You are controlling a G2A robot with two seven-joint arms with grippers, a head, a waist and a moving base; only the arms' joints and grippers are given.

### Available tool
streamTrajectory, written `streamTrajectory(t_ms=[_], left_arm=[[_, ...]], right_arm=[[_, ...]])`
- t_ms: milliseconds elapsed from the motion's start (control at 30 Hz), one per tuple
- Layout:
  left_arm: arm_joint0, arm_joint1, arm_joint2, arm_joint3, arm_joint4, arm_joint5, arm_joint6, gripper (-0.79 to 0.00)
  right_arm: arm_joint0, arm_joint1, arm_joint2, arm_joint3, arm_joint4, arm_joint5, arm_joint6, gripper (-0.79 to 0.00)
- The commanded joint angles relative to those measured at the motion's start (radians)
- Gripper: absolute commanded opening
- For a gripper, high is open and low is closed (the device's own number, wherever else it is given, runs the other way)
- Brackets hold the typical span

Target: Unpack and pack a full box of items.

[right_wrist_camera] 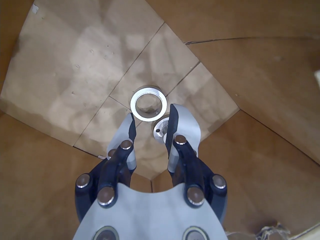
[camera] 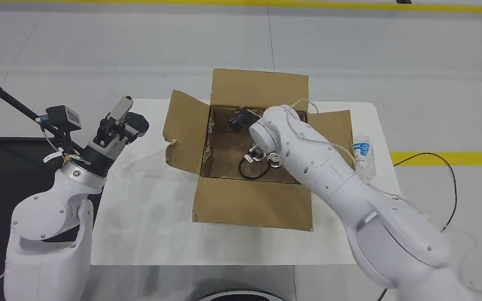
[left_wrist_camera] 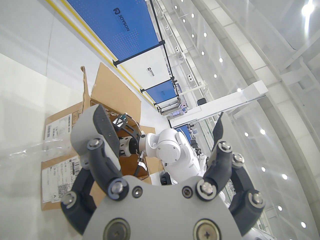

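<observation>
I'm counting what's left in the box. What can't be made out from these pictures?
- Top view: the right arm covers part of the box floor; whatever lies beneath is hidden.
- Right wrist view: a small metal part beside the metal ring is half behind a finger of the right gripper; its shape is unclear.
- Right wrist view: pale crumpled material is cut off by the picture's edge.

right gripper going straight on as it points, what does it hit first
Probably the silver metal ring on the cardboard box floor, just past the open right gripper; a smaller metal part beside one finger could touch too. Depth is unclear.
</observation>
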Motion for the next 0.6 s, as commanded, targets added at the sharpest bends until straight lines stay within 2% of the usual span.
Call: streamTrajectory(t_ms=[0,567], left_arm=[[0.000,0.000,0.000,0.000,0.000,0.000,0.000,0.000],[0.000,0.000,0.000,0.000,0.000,0.000,0.000,0.000]], right_arm=[[0.002,-0.013,-0.004,0.029,-0.002,-0.005,-0.009,-0.443],[0.014,-0.104,-0.002,0.235,-0.008,-0.048,-0.070,-0.477]])
